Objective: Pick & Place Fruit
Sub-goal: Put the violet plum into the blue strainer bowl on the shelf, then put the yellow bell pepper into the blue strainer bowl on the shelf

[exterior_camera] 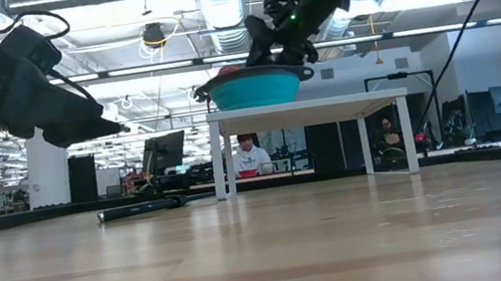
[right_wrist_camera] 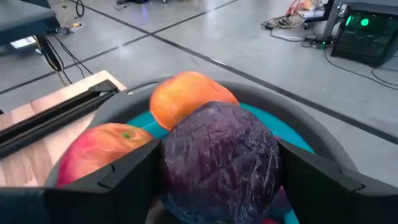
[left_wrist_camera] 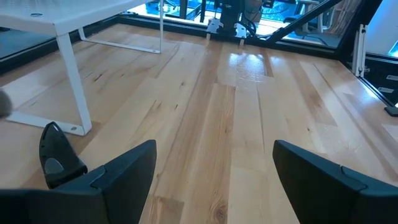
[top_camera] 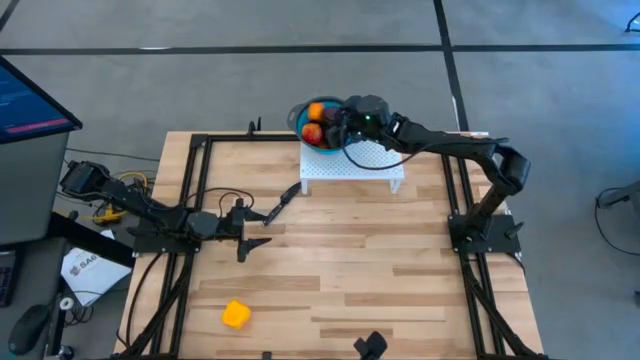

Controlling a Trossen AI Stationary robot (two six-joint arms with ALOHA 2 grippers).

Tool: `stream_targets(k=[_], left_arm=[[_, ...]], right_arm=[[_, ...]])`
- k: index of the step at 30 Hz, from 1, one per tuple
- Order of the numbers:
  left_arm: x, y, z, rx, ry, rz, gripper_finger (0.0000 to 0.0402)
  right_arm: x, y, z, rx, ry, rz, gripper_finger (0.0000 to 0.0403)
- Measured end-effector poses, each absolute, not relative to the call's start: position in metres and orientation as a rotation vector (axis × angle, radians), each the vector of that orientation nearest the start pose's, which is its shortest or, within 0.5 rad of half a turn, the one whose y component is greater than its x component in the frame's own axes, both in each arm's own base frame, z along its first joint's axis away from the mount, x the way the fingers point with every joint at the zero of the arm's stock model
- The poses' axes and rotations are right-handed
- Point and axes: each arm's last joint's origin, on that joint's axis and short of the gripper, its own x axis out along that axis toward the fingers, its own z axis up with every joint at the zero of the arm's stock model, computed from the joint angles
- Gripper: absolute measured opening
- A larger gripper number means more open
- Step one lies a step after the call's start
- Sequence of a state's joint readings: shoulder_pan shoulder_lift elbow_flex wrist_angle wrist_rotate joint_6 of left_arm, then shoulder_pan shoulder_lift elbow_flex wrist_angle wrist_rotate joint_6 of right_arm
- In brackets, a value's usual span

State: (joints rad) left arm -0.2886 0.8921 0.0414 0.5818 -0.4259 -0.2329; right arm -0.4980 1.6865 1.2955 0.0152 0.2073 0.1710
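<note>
Hovering over the blue bowl (top_camera: pixel 322 125), the right gripper (right_wrist_camera: pixel 217 180) has its jaws open around a dark purple fruit (right_wrist_camera: pixel 219 160). The bowl stands on a small white stand (top_camera: pixel 352 168) at the table's far edge. Already in the bowl: an orange fruit (right_wrist_camera: pixel 189 99) and a red fruit (right_wrist_camera: pixel 102 152), both just beside the purple piece.

Step in hand, as I judge it — the drop, the placing end of one pick-and-place round. Next move calls for leaving the purple fruit among the others, then a lift straight up to clear the rim.

The bowl is crowded, and it sits near the stand's back corner, so a sideways nudge could shift it toward the edge.

A blocky yellow fruit (top_camera: pixel 235 315) lies alone near the front of the wooden table (top_camera: pixel 400 270), with open board all around it. The left gripper (left_wrist_camera: pixel 214 168) waits low at the left side, jaws spread wide and empty, a black knife (top_camera: pixel 283 203) just ahead of it.
</note>
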Motion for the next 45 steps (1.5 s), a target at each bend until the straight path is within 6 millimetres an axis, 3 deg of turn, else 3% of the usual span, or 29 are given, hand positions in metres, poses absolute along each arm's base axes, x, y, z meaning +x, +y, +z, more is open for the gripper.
stream_targets(k=[6,16,26,30,33,37,39,42,45], left_arm=[[0.149,-0.032,0.140,-0.139,0.231,0.165,0.0314],[0.149,-0.032,0.140,-0.139,0.229,0.164,0.0314],[0.149,-0.032,0.140,-0.141,0.225,0.164,0.0314],[0.149,-0.032,0.140,-0.141,0.225,0.164,0.0314],[0.149,-0.032,0.140,-0.141,0.225,0.164,0.0314],[0.149,-0.032,0.140,-0.141,0.225,0.164,0.0314],[0.149,-0.032,0.140,-0.132,0.225,0.163,0.0314],[0.149,-0.032,0.140,-0.089,0.228,0.158,0.0314],[0.149,-0.033,0.141,-0.031,0.231,0.144,0.0314]], right_arm=[[0.339,-0.192,0.292,0.183,0.337,-0.722,0.0309],[0.338,-0.191,0.298,0.184,0.360,-0.723,0.0386],[0.337,-0.188,0.328,0.151,0.441,-0.783,0.0375],[0.337,-0.177,0.344,0.100,0.452,-0.824,0.0363],[0.336,-0.153,0.360,0.051,0.410,-0.852,0.0352],[0.336,-0.099,0.385,-0.063,0.355,-0.773,0.0334],[0.340,-0.068,0.385,-0.126,0.365,-0.681,0.0325],[0.346,-0.020,0.357,-0.200,0.423,-0.530,0.0316],[0.347,0.024,0.310,-0.182,0.453,-0.397,0.0310]])
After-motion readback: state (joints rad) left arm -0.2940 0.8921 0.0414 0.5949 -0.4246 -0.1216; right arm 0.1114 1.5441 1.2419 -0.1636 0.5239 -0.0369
